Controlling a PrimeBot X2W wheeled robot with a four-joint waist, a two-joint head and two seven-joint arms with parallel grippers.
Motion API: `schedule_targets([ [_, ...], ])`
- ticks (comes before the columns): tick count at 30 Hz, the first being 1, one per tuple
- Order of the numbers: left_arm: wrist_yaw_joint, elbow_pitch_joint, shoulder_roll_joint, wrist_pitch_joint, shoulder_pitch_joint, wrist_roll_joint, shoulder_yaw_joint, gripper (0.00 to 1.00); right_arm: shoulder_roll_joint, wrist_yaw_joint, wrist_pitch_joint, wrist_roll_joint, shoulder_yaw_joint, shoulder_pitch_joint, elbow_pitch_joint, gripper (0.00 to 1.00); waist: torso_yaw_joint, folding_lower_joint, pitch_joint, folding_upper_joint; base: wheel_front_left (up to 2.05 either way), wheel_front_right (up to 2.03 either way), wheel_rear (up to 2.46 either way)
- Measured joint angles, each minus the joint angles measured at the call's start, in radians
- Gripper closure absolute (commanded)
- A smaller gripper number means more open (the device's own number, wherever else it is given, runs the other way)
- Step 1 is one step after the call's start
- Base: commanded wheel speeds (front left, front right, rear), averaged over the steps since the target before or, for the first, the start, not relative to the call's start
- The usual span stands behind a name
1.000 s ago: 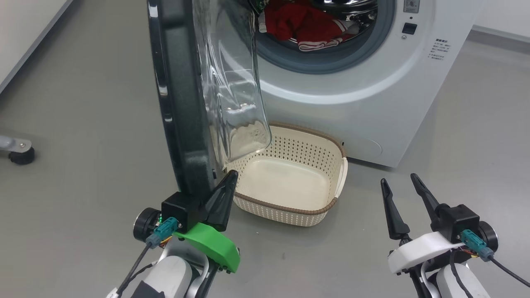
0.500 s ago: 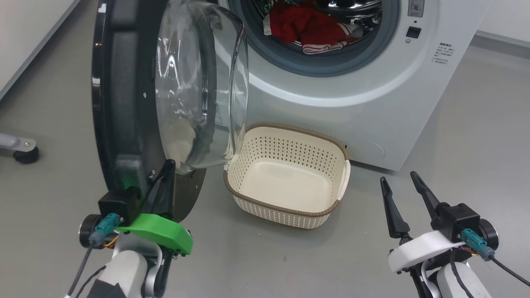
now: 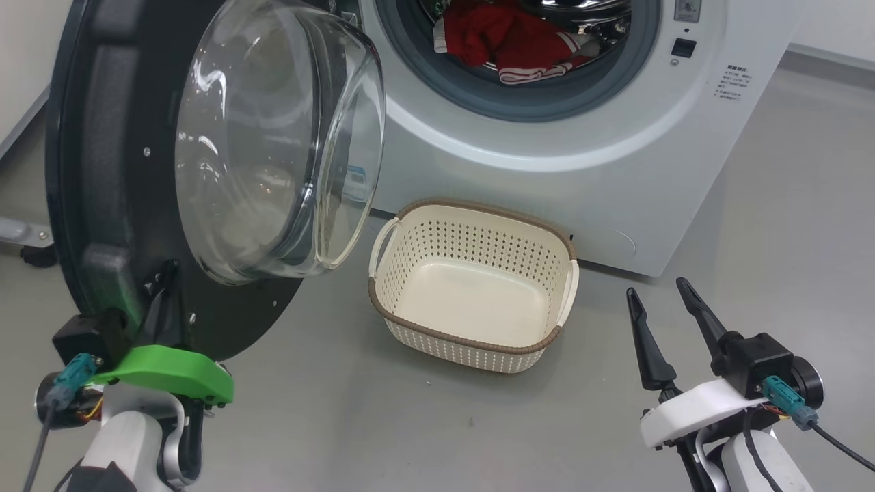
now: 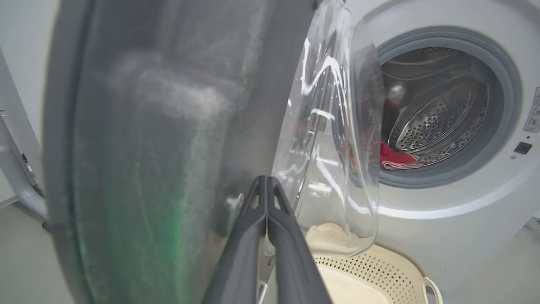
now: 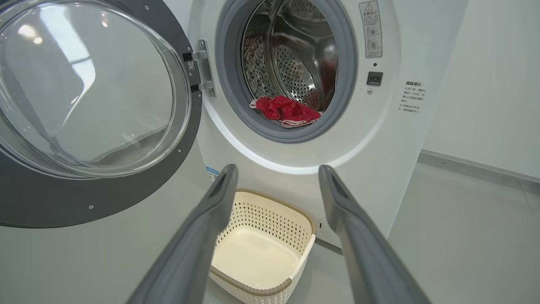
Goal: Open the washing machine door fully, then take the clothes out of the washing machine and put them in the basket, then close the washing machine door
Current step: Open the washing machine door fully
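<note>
Now the door stands swung wide, its inner face and glass bulge turned toward the camera. The left hand has its fingers pressed together with nothing between them, tips against the door's dark inner rim low down. The clothes lie as a red heap across the bottom lip of the washing machine drum, their longer run going side to side. They sit ahead of and above the right hand, which waits with its fingers spread, and off to the right of the left hand, past the glass. The basket sits empty on the floor below the opening, between the two hands. The right hand looks the nearer, with the clearer way in. A second ago the door was edge-on over the basket. It has since swung outward, the left hand going with it, and the right hand has barely moved.
</note>
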Motion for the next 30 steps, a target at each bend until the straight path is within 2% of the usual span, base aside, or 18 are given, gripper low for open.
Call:
schedule_targets([
  [16, 0.008, 0.116, 0.060, -0.014, -0.080, -0.024, 0.132, 1.00, 0.000, 0.006, 0.000, -0.016, 0.000, -0.021, -0.008, 0.00, -0.010, 0.0000, 0.050, 0.0000, 0.00, 0.00, 0.00],
  [30, 0.008, 0.187, 0.087, -0.015, -0.123, -0.027, 0.197, 1.00, 0.000, 0.009, 0.000, -0.025, -0.007, -0.038, -0.008, 0.00, -0.021, 0.0000, 0.067, 0.0000, 0.00, 0.00, 0.00],
])
